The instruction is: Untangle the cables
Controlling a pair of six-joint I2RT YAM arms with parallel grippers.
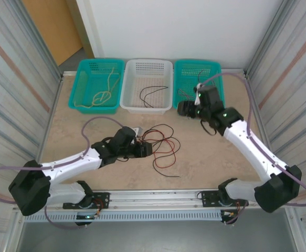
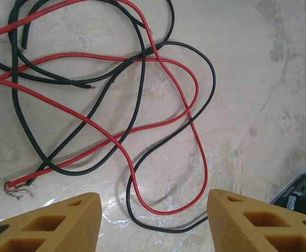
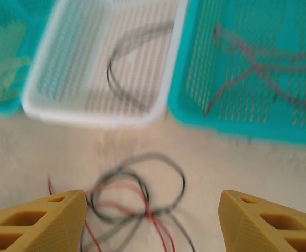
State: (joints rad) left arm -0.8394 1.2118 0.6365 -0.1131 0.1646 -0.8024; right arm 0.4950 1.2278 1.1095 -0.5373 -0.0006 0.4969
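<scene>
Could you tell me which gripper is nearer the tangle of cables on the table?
The left gripper: it sits beside the tangle, while the right gripper hangs near the right-hand basket.

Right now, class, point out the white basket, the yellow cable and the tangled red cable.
white basket [image 1: 145, 108]: top external view, near rim.
yellow cable [image 1: 102, 96]: top external view, its knotted loop.
red cable [image 2: 197, 90]: left wrist view, right-hand bend.

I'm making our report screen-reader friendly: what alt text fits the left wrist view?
A tangle of red and black cables lies in overlapping loops on a pale marbled table. Two yellow fingers stand apart at the bottom edge, gripping nothing.
</scene>
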